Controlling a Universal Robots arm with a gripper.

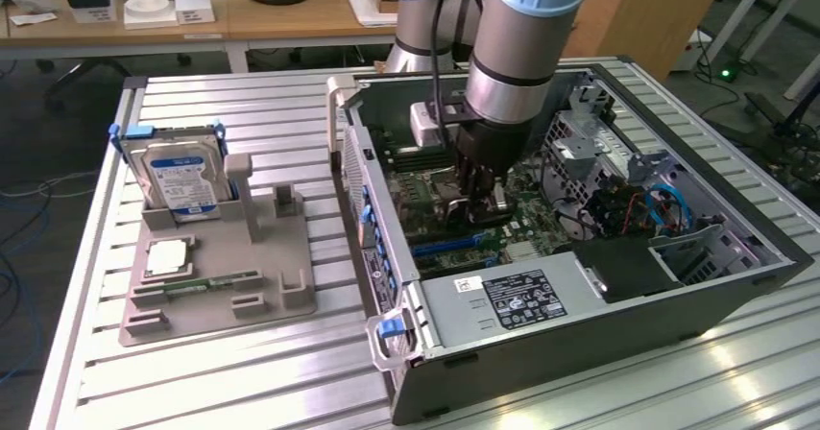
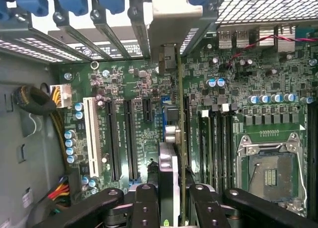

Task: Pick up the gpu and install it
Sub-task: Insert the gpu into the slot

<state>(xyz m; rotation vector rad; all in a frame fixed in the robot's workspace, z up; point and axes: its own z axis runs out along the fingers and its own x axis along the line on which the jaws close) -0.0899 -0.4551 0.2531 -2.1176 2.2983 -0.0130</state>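
Green motherboard (image 2: 124, 84) lay under my end effector (image 2: 174, 190), which was clamped on the gpu (image 2: 171, 138). The card stood edge-on over the board inside the open computer case (image 1: 615, 344). Hard drive (image 1: 180, 176) sat in the grey holder (image 1: 244, 257) on the tabletop (image 1: 256, 382).

The silver table (image 1: 256, 104) has long grooves; a grey tray (image 1: 211, 310) lies on it at the exterior view's left. An open computer box (image 1: 615, 324) sits beside the tray.

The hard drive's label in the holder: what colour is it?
Blue and white; the label shows best in the exterior view.
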